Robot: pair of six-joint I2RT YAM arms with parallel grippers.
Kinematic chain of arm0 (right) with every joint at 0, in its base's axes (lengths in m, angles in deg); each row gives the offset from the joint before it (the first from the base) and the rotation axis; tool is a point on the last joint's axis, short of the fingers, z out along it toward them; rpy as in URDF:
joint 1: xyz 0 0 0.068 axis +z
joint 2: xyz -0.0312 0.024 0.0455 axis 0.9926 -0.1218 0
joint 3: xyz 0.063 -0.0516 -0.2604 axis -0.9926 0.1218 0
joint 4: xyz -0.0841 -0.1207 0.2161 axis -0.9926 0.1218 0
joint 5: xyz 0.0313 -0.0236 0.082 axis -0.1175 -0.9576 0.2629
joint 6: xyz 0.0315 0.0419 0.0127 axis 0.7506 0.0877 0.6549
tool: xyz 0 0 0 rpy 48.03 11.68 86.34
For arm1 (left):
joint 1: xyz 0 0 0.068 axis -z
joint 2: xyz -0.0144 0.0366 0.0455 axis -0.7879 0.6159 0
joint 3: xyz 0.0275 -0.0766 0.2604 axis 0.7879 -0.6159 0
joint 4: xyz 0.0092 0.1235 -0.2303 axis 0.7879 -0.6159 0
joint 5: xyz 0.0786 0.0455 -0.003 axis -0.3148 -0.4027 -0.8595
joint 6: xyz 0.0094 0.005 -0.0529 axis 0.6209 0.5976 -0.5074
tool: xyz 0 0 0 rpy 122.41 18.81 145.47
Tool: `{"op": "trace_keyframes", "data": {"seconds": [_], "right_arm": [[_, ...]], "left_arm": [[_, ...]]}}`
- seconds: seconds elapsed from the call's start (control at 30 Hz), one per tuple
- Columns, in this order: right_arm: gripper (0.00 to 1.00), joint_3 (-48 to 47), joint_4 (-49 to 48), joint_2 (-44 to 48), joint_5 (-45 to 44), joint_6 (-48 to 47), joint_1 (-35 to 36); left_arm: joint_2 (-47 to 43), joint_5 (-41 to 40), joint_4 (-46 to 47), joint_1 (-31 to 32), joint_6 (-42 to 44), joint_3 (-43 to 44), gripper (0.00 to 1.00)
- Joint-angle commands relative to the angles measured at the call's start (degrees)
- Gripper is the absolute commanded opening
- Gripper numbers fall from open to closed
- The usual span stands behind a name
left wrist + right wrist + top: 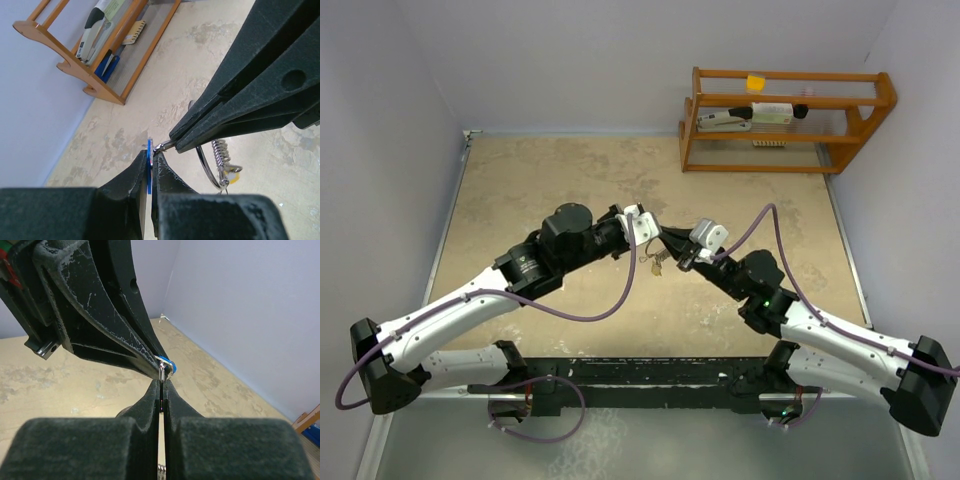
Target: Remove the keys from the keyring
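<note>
Both grippers meet above the middle of the table. In the left wrist view my left gripper [150,157] is shut on the blue-headed key [149,172], held edge-on between its fingers. My right gripper [172,143] comes in from the upper right and is shut on the wire of the keyring [204,165]. A small coil spring [220,150] and a yellow-headed key [231,175] hang from the ring. In the right wrist view my right gripper [162,382] pinches the thin ring wire [161,371], right under the blue key head [172,368]. From above, the keys [657,266] dangle below the left gripper [661,240] and right gripper [682,257].
A wooden rack [785,120] stands at the back right of the table and holds a stapler [725,120] and small items. Grey walls close in the table [540,190] on the left, back and right. Purple cables loop off both arms.
</note>
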Motion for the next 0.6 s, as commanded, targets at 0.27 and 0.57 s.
{"op": "trace_keyframes", "data": {"seconds": [0.27, 0.57], "right_arm": [[0.0, -1.2, -13.8, 0.2, -0.6, 0.3, 0.3], [0.0, -2.1, -10.3, 3.1, -1.0, -1.6, 0.3]], "left_arm": [[1.9, 14.6, -0.8, 0.4, -3.5, 0.6, 0.15], [-1.1, -1.9, -0.9, 0.4, -5.8, -1.5, 0.49]]}}
